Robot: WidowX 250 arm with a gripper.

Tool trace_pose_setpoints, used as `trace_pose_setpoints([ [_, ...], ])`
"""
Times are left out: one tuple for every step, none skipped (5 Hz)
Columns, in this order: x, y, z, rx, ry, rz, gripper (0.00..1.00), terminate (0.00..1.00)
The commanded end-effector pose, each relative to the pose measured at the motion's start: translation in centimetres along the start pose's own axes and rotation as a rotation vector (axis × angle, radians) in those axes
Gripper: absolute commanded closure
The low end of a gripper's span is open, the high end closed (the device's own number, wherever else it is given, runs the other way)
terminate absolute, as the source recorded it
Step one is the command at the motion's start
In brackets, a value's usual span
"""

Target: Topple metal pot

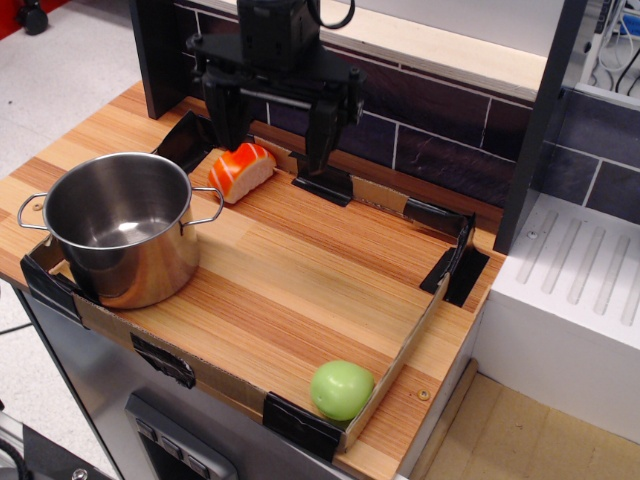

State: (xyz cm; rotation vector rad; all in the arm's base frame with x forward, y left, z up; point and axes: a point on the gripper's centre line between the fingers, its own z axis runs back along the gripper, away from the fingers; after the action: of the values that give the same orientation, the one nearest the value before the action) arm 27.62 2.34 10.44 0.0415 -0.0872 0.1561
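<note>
The apple (342, 389) sits at the near corner, far in front of the gripper (272, 130) and off to its right as the camera sees it, tucked against the cardboard rim (405, 350); it is well clear of any likely path.

The pot (120, 228) stands upright in the near left corner of the board (300, 260), mouth up, its two wire handles out to the sides. It lies in front of the gripper and to the camera's left, well apart from it and lower. The low rim hugs its base, so a shove near the bottom would likely slide or wedge it rather than tip it; a push high on the wall or under a handle looks likelier to tip it. Toppled toward the near edge, it could roll off the counter.

The orange-and-white piece (242, 170) lies just below and beside the gripper's finger on the camera's left, between tool and pot; a low sweep could knock it along.

The gripper hangs at the back by the dark wall (440, 140), jaws spread wide, holding nothing.
</note>
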Motion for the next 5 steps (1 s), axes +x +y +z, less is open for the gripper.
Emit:
trace_pose_setpoints([
  [1.0,6.1,2.9,-0.076,-0.021,-0.207,0.0,0.0],
  [0.2,9.4,3.2,-0.092,0.033,-0.278,0.0,0.0],
  [-1.3,11.8,2.7,-0.111,0.094,-0.293,0.0,0.0],
  [-2.7,13.7,1.4,-0.15,0.131,-0.249,0.0,0.0],
  [-3.7,14.7,-0.3,-0.124,0.086,-0.177,0.0,0.0],
])
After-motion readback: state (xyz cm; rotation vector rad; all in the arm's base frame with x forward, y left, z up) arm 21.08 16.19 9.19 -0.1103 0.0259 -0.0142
